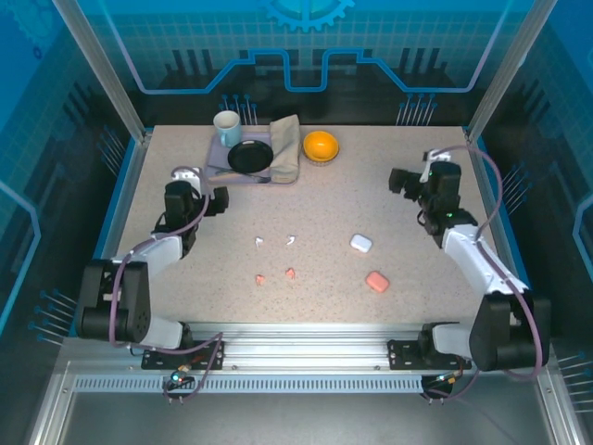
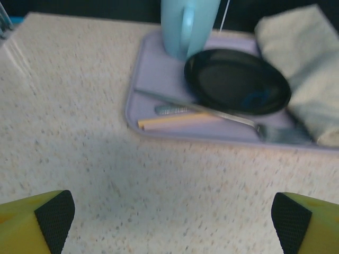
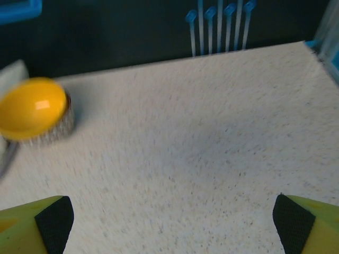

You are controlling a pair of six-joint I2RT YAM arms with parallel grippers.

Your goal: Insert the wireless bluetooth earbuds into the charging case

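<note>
Both claws wide, earbuds untouched.
My left claw point(image 2: 170, 214) and right claw point(image 3: 170, 217) gaped empty; the earbuds point(image 1: 291, 240) lay nearer me and between them on the bench point(image 1: 408, 260). Best, I judged: pinch one low, slowly.

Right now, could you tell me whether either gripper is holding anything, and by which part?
Nothing is held: the left gripper and right gripper both stand open.

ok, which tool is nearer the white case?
Right. The right tool hangs open just beyond the white case, slightly to its right. The left tool, also open, is far across the table to the case's left, by the tray.
</note>
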